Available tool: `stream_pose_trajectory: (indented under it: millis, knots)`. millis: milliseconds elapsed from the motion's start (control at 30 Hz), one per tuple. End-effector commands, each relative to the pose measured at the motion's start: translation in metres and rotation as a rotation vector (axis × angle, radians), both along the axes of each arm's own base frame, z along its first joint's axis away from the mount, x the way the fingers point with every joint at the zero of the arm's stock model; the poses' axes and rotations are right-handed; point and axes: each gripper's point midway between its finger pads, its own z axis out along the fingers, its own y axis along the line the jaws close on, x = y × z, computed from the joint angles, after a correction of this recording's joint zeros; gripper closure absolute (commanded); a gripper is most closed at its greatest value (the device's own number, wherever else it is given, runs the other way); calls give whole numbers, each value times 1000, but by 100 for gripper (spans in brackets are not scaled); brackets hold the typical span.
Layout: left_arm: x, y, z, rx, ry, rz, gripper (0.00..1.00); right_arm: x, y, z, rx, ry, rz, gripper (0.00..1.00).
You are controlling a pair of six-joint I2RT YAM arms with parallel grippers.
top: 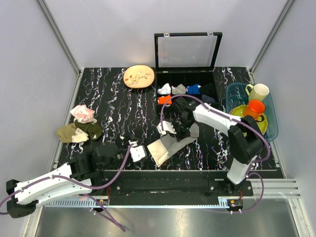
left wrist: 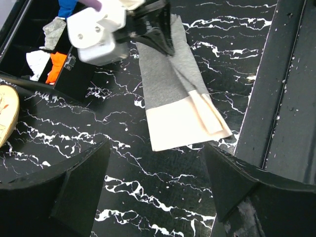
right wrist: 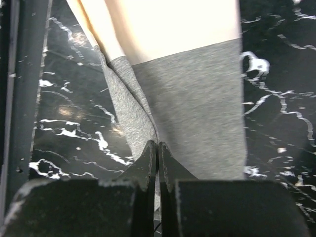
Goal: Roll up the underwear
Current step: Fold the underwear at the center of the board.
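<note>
Black marbled table (top: 113, 98) carries the underwear (left wrist: 173, 94), which lies mostly flat near the front edge between the two arms, with its cream band toward the bases and its grey end away. I note the right gripper (right wrist: 158, 150) pinched fully closed on a raised fold at the grey end. My judgement is that this grip is for pulling out the folded side edge before the roll. I find the left gripper (left wrist: 157, 148) spread wide, holding nothing, just beside the cream band, probably placed to steady that end.
</note>
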Motion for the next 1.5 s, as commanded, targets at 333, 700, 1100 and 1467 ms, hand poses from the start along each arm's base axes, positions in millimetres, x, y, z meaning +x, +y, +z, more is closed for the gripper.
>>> stream_pose_trajectory:
  millis: [333,700,1100,1467]
  knots:
    - [1,4,7,-22,-3,25,17,50,29,-8,-61,-5,-79,99]
    - [-1,-1,-1,3,21,7,17,71,32,-24,-114,-33,-154,98]
    - [-3,-6,-9,22,45,-10,16,84,32,-24,-111,-64,-230,85]
    - [26,-13,-21,30,193,183,8,125,28,42,36,-162,-510,56]
